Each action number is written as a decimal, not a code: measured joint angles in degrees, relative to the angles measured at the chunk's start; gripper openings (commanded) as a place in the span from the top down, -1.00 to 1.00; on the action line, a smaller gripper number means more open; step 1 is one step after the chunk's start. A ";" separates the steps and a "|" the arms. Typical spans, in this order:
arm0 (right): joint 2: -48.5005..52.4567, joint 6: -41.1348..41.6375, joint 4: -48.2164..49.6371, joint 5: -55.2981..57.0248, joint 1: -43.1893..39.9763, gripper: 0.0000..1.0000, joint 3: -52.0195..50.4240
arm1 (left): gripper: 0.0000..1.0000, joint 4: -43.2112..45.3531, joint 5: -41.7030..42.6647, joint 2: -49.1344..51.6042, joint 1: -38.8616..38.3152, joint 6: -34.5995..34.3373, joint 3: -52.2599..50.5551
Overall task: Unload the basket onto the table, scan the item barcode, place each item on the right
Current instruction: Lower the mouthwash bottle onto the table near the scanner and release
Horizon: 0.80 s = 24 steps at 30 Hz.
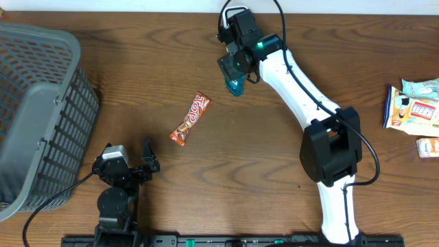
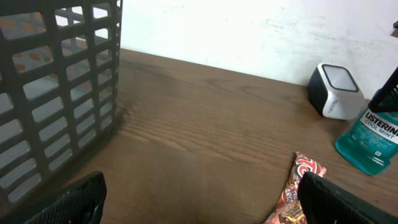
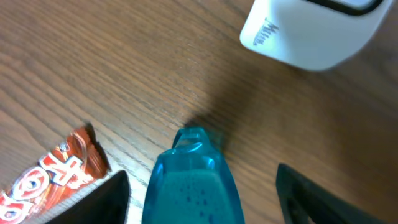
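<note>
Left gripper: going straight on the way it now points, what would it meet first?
Likely only bare table: the line between the left gripper's open fingers looks free to the wall. The candy bar lies just right of it, so a finger might clip it; depth is unclear.

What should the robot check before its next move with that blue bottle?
1. Right pincer straddles the mouthwash bottle: ok.
2. Jaws pressed on the bottle: not ok, gaps on both sides.
3. Scanner stands close beyond the bottle: ok.
4. Barcode facing the scanner: cannot tell.
5. Left pincer open, away from the bottle: ok.
</note>
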 measured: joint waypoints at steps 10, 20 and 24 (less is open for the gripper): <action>0.04 12.50 -1.55 8.70 0.39 0.36 0.00 | -0.96 0.00 0.00 0.00 0.00 0.00 0.00; -0.52 32.89 -7.74 16.48 0.50 0.49 0.04 | -0.96 0.00 0.00 0.00 0.00 0.00 0.00; -0.92 43.54 -13.90 21.81 0.52 0.39 0.07 | -0.96 0.00 0.00 0.00 0.00 0.00 0.00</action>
